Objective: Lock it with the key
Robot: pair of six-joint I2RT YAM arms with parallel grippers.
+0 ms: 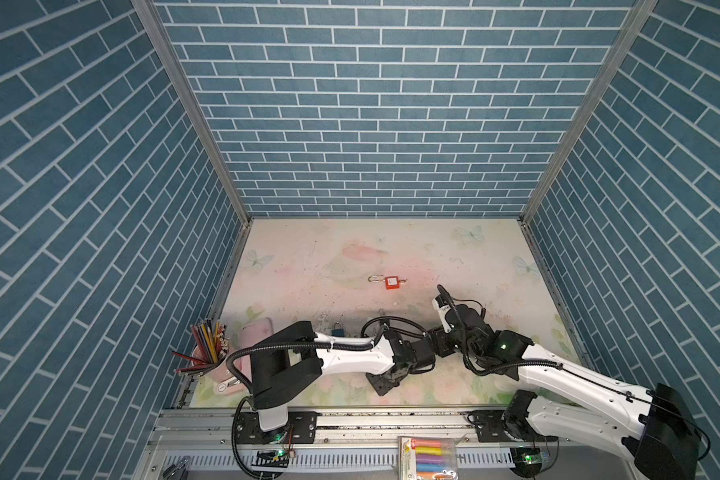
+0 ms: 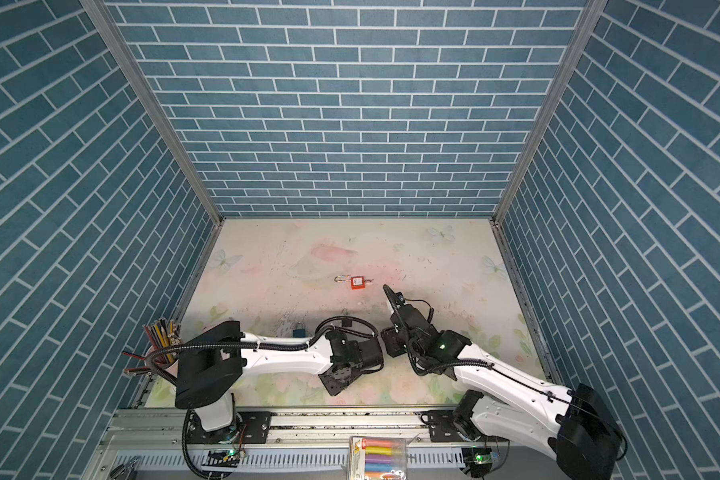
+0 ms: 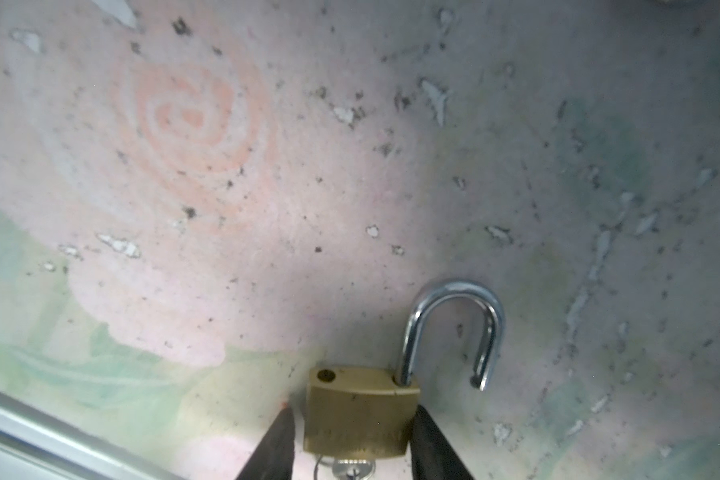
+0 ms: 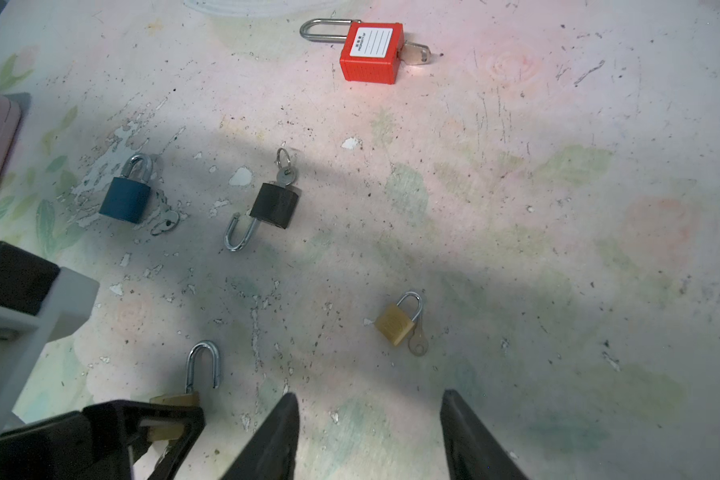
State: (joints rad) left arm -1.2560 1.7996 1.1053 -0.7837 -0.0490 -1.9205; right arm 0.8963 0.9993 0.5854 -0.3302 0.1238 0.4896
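A brass padlock point(image 3: 360, 415) with its steel shackle point(image 3: 458, 328) swung open sits between the fingers of my left gripper point(image 3: 352, 411). One finger presses its side and the other lies close against the opposite side. A silver key point(image 3: 352, 467) sticks out of its underside, partly cut off by the frame. In the right wrist view the same padlock point(image 4: 174, 400) shows inside the left gripper's dark fingers point(image 4: 184, 428). My right gripper point(image 4: 368, 399) hangs open just beside it over bare table, holding nothing.
A blue padlock point(image 4: 124, 201), a black padlock point(image 4: 274, 205) with open shackle and key, a small brass padlock point(image 4: 395, 323) and a red padlock point(image 1: 391, 282) lie on the floral table. A pencil cup point(image 1: 208, 349) and pink case point(image 1: 256, 332) stand front left.
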